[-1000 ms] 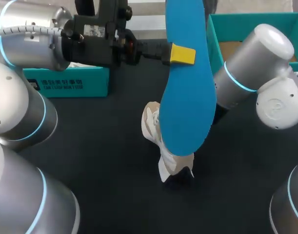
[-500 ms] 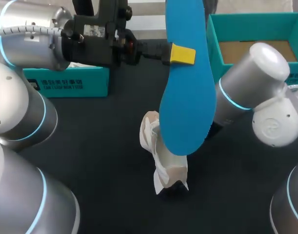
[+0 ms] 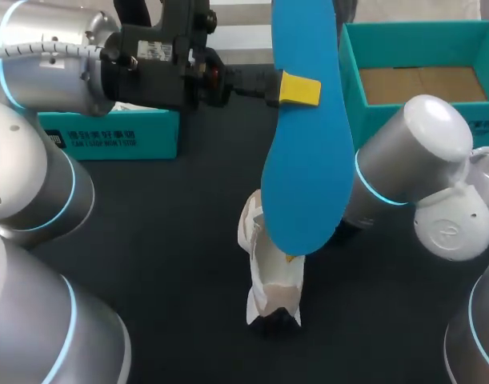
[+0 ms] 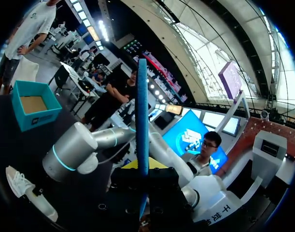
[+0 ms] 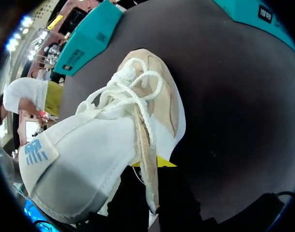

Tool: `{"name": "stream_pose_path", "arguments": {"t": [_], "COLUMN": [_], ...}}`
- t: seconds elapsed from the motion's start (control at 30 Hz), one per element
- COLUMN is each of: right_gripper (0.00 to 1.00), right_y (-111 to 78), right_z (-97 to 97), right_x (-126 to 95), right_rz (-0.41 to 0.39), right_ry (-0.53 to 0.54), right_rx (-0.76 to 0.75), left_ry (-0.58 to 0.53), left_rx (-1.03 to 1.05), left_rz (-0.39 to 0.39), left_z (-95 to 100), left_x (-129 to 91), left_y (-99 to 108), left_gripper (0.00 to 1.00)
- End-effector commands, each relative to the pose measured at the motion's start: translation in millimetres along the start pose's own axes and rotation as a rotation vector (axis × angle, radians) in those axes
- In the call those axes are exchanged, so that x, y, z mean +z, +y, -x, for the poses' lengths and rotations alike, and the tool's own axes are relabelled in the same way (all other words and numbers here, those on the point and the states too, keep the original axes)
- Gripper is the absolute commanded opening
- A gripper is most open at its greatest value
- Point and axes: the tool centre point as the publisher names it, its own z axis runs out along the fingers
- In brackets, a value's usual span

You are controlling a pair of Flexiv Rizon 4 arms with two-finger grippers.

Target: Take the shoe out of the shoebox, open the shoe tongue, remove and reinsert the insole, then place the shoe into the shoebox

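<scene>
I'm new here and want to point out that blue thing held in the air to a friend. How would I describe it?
Look above the middle of the dark table, left of the open teal cardboard shoebox. There the left gripper holds a flat, foot-shaped blue foam insole upright over the white lace-up shoe. Nothing else here is bright blue and so thin.

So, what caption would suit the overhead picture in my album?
Left gripper holds the blue insole above the white shoe, with the open teal shoebox nearby.
</scene>
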Motion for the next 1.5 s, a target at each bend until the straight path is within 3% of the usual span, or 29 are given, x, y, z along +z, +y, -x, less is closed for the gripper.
{"name": "stream_pose_path", "arguments": {"t": [0.03,0.07,0.1,0.43,0.67,0.9,1.0,1.23,1.5], "right_gripper": [0.40,0.89,1.00,1.00,1.00,1.00,1.00,1.00,1.00], "right_y": [1.1,2.1,2.7,11.0,13.7,26.2,35.4,49.8,63.7], "right_z": [-1.7,-1.1,-1.4,-3.3,3.2,14.6,20.5,19.6,4.9], "right_x": [6,6,5,-37,-68,-92,-103,-126,-157], "right_rz": [0.004,0.005,0.005,0.022,0.000,0.026,0.049,0.101,0.082], "right_ry": [-0.008,-0.009,-0.009,0.073,0.203,0.438,0.587,0.870,1.019], "right_rx": [0.021,0.018,0.013,0.048,0.026,0.000,0.012,-0.014,-0.045], "left_ry": [0.003,0.003,0.003,0.003,0.003,0.003,0.003,0.003,0.003], "left_rx": [0.001,0.001,0.001,0.001,0.001,0.001,0.001,0.001,0.001], "left_rz": [-0.003,-0.003,-0.003,-0.003,-0.003,-0.003,-0.003,-0.003,-0.003], "left_z": [1.2,1.2,1.2,1.2,1.2,1.2,1.2,1.2,1.2], "left_x": [0,0,0,0,0,0,0,0,0], "left_y": [2,2,2,2,2,2,2,2,2], "left_gripper": [0.00,0.00,0.00,0.00,0.00,0.00,0.00,0.00,0.00]}}
